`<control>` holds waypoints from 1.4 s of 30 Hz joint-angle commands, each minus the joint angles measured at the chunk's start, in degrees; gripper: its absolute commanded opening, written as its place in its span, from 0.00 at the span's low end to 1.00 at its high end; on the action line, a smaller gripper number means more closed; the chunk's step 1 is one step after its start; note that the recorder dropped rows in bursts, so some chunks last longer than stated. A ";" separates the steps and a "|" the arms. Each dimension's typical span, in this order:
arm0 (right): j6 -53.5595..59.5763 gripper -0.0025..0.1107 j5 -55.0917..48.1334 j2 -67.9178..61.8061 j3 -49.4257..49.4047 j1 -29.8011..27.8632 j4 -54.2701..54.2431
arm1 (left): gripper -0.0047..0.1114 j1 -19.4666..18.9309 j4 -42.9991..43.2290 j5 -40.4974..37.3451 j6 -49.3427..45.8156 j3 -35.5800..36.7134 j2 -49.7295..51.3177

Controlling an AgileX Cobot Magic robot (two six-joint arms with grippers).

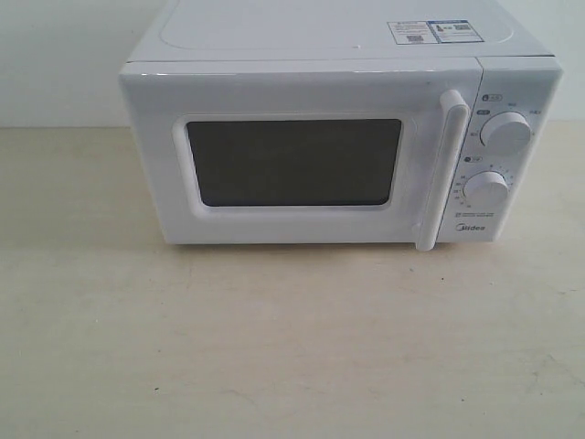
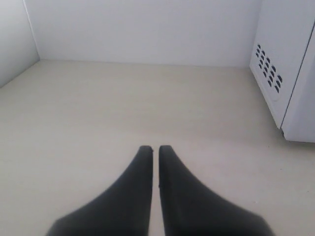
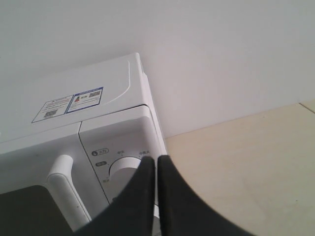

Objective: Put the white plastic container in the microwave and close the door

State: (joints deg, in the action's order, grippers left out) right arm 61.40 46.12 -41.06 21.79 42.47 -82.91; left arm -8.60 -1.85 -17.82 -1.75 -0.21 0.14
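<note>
Just beyond right fingers (image 3: 133, 206), microwave (image 3: 113, 83).

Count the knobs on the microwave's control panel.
2. The upper knob and the lower knob, one above the other on the microwave's right panel, beside the door handle. Right wrist view shows only the upper one, partly behind the fingers.

The microwave (image 1: 340, 151) looks smooth, glossy white; the table (image 1: 274, 347) matt, pale, wood-grained
</note>
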 commanded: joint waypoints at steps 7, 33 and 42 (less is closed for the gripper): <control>0.15 0.02 0.37 0.44 -0.09 -0.24 0.31 | 0.08 7.93 0.02 -1.65 -0.87 0.21 -0.14; 0.15 0.02 0.37 0.44 -0.09 -0.24 0.31 | 0.08 9.23 0.02 -1.52 -0.87 0.21 -0.14; 0.15 0.02 0.37 0.44 -0.09 -0.24 0.31 | 0.08 7.72 0.02 -1.53 -0.87 0.21 -0.14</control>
State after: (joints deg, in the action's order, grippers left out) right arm 61.40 46.12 -41.06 21.79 42.47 -82.91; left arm 0.15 -1.85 -19.52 -2.22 -0.21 0.14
